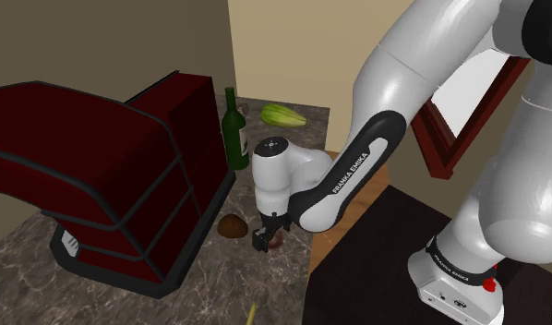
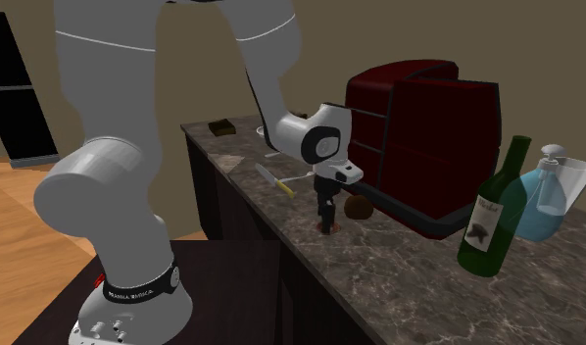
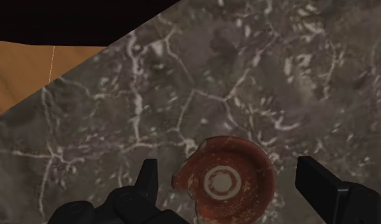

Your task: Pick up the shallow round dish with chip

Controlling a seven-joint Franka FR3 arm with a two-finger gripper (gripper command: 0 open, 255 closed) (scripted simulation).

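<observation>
Squarely inside spread pincer (image 3: 227,168): chipped red dish (image 3: 224,184)

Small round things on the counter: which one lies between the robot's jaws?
The reddish dish with a chipped rim: it lies between the open jaws, untouched. The brown lump sits off to the side, nearer the dark red machine.

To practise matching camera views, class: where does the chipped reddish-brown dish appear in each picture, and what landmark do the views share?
Shoulder view: a reddish sliver of the dish at the tips of the pincer, right of the brown lump.
Second exterior view: largely hidden under the pincer, left of that lump.
Wrist view: the dish lies inside the open pincer.
Shared landmark: the pincer.
</observation>
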